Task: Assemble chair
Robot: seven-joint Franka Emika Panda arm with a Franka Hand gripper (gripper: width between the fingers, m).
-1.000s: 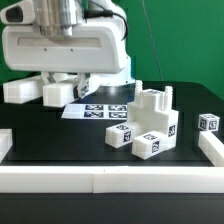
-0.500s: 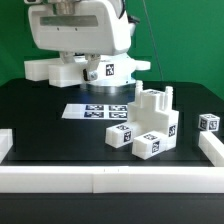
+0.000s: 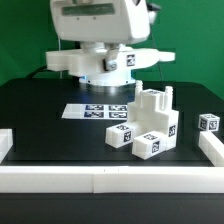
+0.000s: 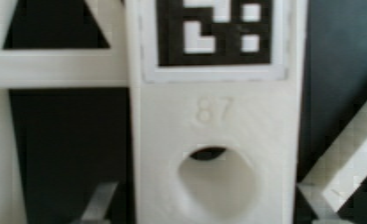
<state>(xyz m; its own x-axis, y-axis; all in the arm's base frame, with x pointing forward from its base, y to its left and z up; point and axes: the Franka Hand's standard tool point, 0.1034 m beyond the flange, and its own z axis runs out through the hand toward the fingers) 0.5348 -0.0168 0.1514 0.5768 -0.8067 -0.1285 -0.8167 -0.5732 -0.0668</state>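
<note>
Exterior view: flat black table (image 3: pixel 40 120), plain green wall (image 3: pixel 20 40) behind.
Front edge: long white border rail (image 3: pixel 100 182).
Fingers (image 4: pixel 340 188): clamped on white plastic tagged slab (image 3: pixel 75 60), above table.

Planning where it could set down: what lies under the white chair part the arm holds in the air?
The marker board lies on the black table below the held part; the assembled blocks cover one end of the board. Whether it's directly underneath cannot be told.
</note>
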